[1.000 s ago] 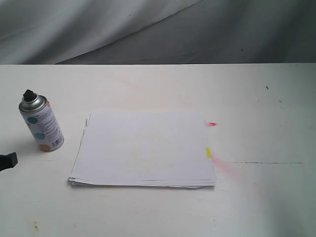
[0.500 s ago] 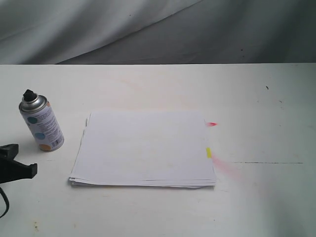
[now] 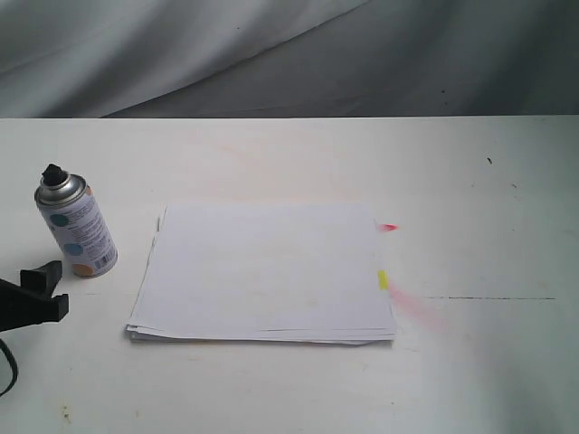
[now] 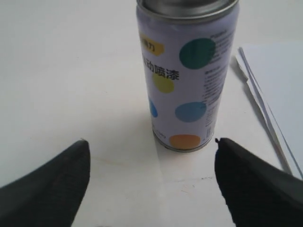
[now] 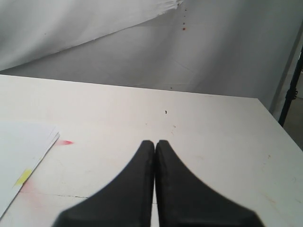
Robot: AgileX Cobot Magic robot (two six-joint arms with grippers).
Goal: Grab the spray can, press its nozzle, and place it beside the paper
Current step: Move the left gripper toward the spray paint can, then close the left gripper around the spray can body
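The left gripper, fingers spread wide, had been advanced along the bench toward the spray can (upright, just left of the paper), so a grasp was judged near, while the right gripper was seen with fingers pressed together.

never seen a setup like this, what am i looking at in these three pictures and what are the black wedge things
This is a robot with two arms, each ending in a two-fingered end effector. The wide picture comes from a camera off the arms; the other two come from a camera on each wrist, so the black wedges are the fingers up close. On the white table lie a stack of paper and, upright beside it, a spray can with a black nozzle. The left end effector is open, facing the can, not touching it. The right end effector is shut on nothing. Nothing is held.
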